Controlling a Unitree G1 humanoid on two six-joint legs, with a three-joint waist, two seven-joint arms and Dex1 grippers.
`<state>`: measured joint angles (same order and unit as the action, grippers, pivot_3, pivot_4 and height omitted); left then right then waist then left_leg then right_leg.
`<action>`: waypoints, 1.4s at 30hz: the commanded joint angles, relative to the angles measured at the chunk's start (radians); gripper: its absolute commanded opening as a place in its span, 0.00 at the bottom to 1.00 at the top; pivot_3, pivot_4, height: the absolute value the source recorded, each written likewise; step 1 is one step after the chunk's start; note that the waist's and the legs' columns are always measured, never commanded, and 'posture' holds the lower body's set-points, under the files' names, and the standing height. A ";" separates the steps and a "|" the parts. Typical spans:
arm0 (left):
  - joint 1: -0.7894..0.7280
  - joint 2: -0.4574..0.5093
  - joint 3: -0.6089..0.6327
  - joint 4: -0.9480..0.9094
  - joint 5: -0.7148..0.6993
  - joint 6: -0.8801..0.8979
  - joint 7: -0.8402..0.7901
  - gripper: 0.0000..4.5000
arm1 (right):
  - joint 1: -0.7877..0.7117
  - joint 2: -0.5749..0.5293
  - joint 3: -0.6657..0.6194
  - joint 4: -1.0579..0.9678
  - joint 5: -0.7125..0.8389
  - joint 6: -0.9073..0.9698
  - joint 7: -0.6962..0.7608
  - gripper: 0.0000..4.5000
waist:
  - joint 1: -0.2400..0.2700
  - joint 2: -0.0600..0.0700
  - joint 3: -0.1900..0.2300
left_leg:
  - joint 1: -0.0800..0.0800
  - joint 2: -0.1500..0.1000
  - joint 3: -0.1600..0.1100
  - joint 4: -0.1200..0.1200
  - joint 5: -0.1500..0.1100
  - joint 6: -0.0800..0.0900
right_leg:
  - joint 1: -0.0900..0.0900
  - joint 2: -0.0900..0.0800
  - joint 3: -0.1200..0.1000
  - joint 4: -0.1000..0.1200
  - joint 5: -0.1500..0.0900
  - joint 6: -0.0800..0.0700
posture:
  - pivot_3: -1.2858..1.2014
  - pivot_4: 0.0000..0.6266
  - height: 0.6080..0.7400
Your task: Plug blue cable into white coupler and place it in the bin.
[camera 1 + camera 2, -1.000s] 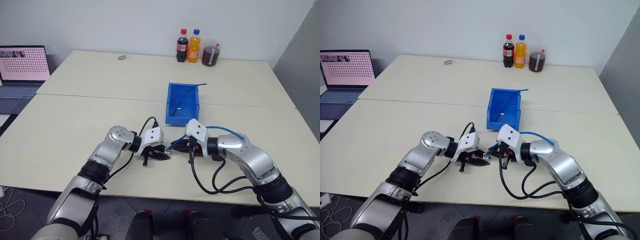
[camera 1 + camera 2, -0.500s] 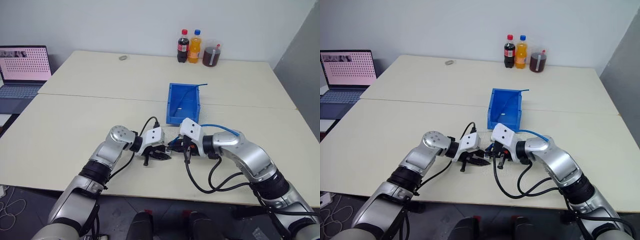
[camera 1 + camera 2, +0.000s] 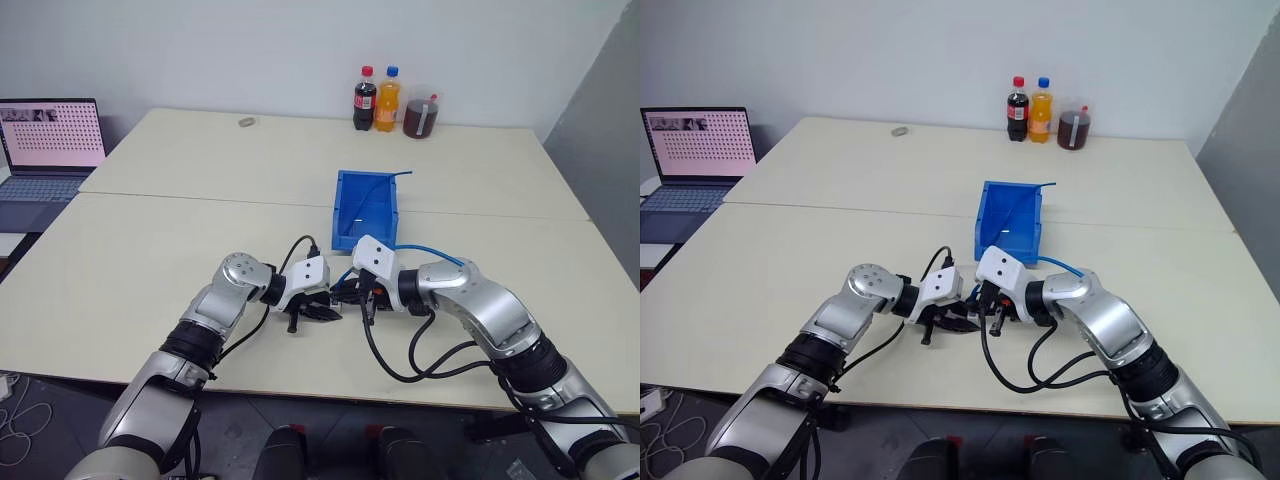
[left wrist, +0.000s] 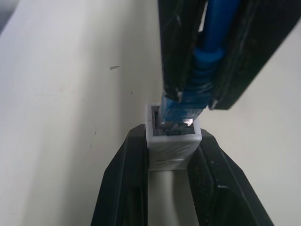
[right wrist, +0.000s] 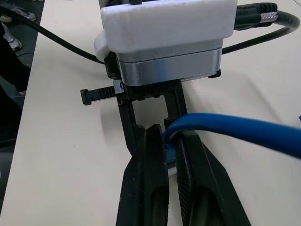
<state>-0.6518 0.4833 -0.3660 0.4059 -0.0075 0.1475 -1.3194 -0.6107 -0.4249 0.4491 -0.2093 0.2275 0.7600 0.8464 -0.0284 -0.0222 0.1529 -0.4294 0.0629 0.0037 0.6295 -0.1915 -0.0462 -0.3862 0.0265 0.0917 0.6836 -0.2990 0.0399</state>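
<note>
So, quick update going left to right. The laptop [image 3: 45, 140] sits off at the far left edge, nothing to do with this. The left gripper [image 3: 322, 312] is parked over the near part of the table [image 3: 150, 230], and its two black fingers are clamped on the white coupler [image 4: 172, 141], socket end facing right toward the other arm.

What's changed: a second ago the two grippers were already nearly nose to nose, and the right gripper [image 3: 347, 294] has since edged slightly closer. It's pinched shut on the blue cable [image 5: 235, 128] just behind the plug, and in the left wrist view the plug tip sits right in the coupler's mouth, partly in. Can't tell if it's clicked home; I'd guess not quite.

The rest of the blue cable loops back to the right over the right arm. The bin [image 3: 345, 215] sits just beyond the grippers, a bit to the right, with a darker blue cable [image 3: 375, 190] lying in it. Bottles [image 3: 390, 100] stand at the far edge.

Meaning: the plug-in step looks nearly done, and the drop into the bin is still to come.
</note>
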 commanded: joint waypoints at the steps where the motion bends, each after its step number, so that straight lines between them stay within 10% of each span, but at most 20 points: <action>1: 0.013 -0.017 -0.032 0.012 0.031 0.015 0.020 0.18 | 0.030 0.006 0.062 0.037 -0.004 0.014 0.035 0.00 | 0.000 0.000 0.000 | 0.001 0.000 0.000 0.000 0.000 0.000 | 0.001 0.000 0.000 0.000 0.000 0.000 | 0.52 0.24 1.00; 42: 0.026 -0.022 -0.021 0.000 0.033 0.027 0.033 0.18 | 0.062 0.043 0.100 0.203 -0.038 0.031 0.122 0.00 | -0.004 0.002 -0.021 | 0.013 0.001 0.003 -0.005 -0.001 0.001 | 0.009 0.000 0.004 -0.002 -0.006 -0.008 | 0.52 0.24 1.00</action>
<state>-0.6329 0.4801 -0.3667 0.3996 0.0151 0.1665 -1.2987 -0.5936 -0.3967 0.4220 -0.0796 0.2056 0.7282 0.9328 -0.0323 -0.0204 0.1317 -0.4156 0.0638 0.0070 0.6245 -0.1928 -0.0450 -0.3768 0.0267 0.0954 0.6817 -0.3055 0.0318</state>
